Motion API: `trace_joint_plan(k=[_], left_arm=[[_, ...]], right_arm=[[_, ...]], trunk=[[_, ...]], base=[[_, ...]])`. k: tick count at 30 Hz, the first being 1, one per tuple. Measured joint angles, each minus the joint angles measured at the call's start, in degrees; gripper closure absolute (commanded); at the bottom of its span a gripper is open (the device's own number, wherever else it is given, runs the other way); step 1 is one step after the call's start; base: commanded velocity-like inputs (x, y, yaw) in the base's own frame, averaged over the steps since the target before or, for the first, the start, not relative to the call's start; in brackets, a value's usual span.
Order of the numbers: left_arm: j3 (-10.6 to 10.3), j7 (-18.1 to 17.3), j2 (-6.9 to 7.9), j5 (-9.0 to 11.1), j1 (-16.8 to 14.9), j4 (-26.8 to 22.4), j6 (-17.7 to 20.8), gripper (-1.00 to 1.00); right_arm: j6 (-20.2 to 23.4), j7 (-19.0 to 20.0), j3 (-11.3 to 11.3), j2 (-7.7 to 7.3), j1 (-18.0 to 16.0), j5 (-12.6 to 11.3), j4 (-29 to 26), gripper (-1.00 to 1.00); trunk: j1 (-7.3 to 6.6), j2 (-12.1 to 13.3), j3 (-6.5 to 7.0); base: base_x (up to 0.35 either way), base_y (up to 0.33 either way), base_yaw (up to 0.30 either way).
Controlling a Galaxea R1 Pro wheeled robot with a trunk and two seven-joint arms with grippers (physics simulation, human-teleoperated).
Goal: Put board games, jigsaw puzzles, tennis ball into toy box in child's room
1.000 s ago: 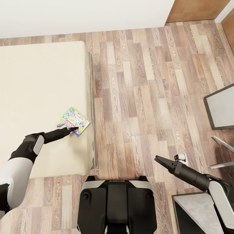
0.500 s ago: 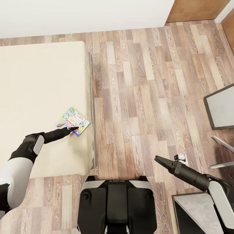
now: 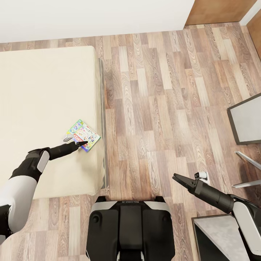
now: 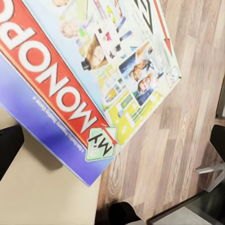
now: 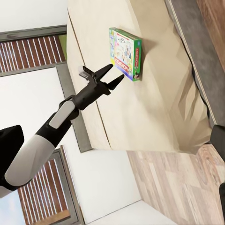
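One board game [image 3: 83,135], a flat box printed white and green with a red band, lies on the beige bed [image 3: 43,101] close to its right edge. My left gripper [image 3: 75,141] is open just short of the box's near edge, with nothing between its fingers. In the left wrist view the board game [image 4: 93,70] sits very close, the dark fingertips [image 4: 9,145] wide apart on either side. From the right wrist view, the left gripper [image 5: 117,71] points at the board game [image 5: 125,54]. My right gripper [image 3: 177,177] hangs open over the wooden floor, holding nothing.
A dark-framed grey surface [image 3: 246,123] stands at the right, another [image 3: 217,235] at the lower right. Thin metal legs [image 3: 246,159] and a small white object [image 3: 201,175] lie between them. My base [image 3: 130,224] stands by the bed's corner. A brown door [image 3: 217,11] is far right.
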Motion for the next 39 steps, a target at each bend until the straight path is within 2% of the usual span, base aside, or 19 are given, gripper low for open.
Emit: trace_joint_plan(k=[29,34,36,39], left_arm=[[-0.2,-0.1,0.24,0.0,0.0,0.0,0.1,-1.0],[-0.2,0.0,0.99,0.0,0.1,0.0,0.1,-1.0],[-0.2,0.0,1.66,0.0,0.2,0.0,0.2,-1.0],[-0.2,0.0,3.42,0.0,0.4,0.0,0.3,-1.0]], right_arm=[[0.0,0.0,-0.3,-0.02,0.0,0.0,0.0,-1.0],[0.0,0.0,0.0,0.0,0.0,0.0,0.0,-1.0],[0.0,-0.1,0.1,0.0,0.0,0.0,0.0,-1.0],[0.0,-0.1,0.0,0.0,0.0,0.0,0.0,-1.0]], trunk=[[0.0,0.0,0.0],[0.0,0.0,0.0],[0.0,0.0,0.0],[0.0,0.0,0.0]], base=[[0.0,0.0,0.0],[0.0,0.0,0.0],[0.0,0.0,0.0],[0.0,0.0,0.0]])
